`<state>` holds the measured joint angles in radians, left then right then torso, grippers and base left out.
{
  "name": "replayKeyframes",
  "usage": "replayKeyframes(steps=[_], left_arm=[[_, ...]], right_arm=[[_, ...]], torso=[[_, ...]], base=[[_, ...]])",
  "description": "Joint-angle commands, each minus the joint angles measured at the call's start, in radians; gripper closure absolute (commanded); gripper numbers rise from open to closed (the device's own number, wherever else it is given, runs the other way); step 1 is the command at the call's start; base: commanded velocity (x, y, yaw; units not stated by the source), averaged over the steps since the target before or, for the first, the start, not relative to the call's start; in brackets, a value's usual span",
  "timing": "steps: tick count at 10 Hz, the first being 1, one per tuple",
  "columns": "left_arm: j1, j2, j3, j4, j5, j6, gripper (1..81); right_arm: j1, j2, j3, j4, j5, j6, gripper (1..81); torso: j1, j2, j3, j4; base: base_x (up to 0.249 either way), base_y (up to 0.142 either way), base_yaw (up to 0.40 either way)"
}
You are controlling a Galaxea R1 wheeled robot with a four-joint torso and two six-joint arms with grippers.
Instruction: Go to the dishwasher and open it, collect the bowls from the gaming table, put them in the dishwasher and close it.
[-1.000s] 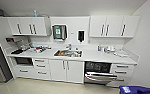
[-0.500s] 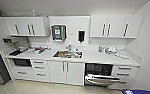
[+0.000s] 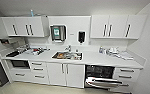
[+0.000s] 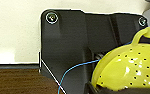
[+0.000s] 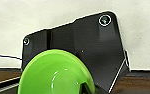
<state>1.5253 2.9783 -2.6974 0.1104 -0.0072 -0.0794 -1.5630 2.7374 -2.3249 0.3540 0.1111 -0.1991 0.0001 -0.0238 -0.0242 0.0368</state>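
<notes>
Dishwasher stands open under the right end of the counter, door down. I'm carrying a yellow perforated bowl at my left wrist and a green bowl at my right; finger grip, cannot tell. Loading and closing remain. No readable writing.

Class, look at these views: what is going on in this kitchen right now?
The robot faces a white kitchen counter whose steel-fronted dishwasher already stands open. A yellow perforated bowl with a loop handle sits at its left wrist, and a bright green round bowl at its right wrist. Neither bowl is in the dishwasher yet.
</notes>
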Motion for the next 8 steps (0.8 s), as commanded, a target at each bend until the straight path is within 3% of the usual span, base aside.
replayKeyframes(steps=[1,8], left_arm=[[-0.047,-0.005,-0.001,0.012,0.053,0.003,81.1],[-0.046,-0.005,-0.001,0.014,0.053,0.003,81.1]], right_arm=[[0.045,-0.017,0.004,-0.007,-0.059,-0.003,81.1],[0.046,-0.017,0.001,-0.009,-0.060,-0.003,81.1]], torso=[[0.000,0.000,0.000,0.000],[0.000,0.000,0.000,0.000]], base=[[0.140,-0.062,0.000],[0.143,-0.065,0.000]])
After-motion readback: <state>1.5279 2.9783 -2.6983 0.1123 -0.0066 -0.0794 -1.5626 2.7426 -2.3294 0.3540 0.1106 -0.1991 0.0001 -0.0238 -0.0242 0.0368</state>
